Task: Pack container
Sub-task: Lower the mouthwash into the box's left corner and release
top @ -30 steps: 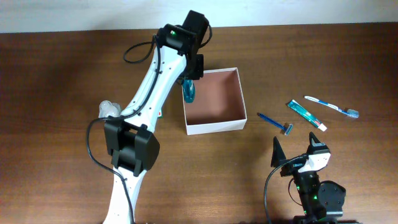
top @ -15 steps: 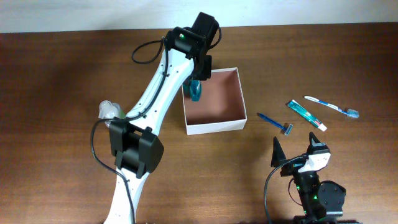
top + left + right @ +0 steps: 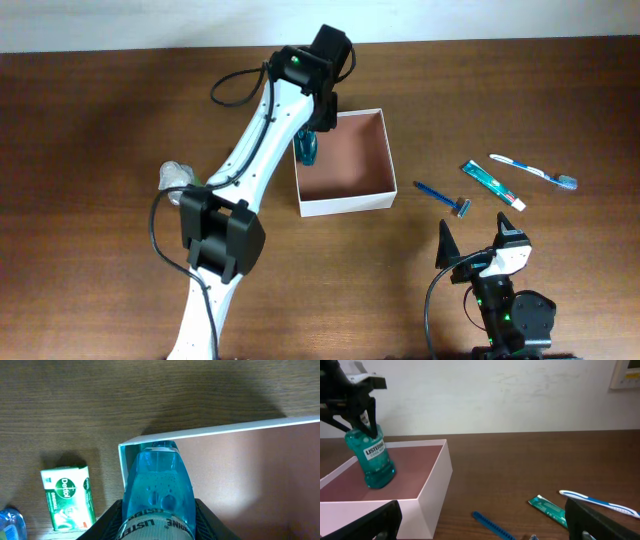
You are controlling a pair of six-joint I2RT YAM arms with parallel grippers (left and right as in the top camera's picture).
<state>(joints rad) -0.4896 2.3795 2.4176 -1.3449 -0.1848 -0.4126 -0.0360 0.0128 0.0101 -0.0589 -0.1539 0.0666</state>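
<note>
The container is a shallow white-walled box with a reddish-brown inside, at mid table; it also shows in the left wrist view and the right wrist view. My left gripper is shut on a blue Listerine mouthwash bottle, held tilted inside the box's far-left corner. My right gripper is open and empty near the front edge, right of the box.
A blue razor, a green toothpaste tube and a toothbrush lie right of the box. A green Dettol soap lies left of the box. A clear plastic bottle sits by the left arm.
My left gripper barely moved, holding the mouthwash bottle in the box's far-left corner. The right arm has not moved.
</note>
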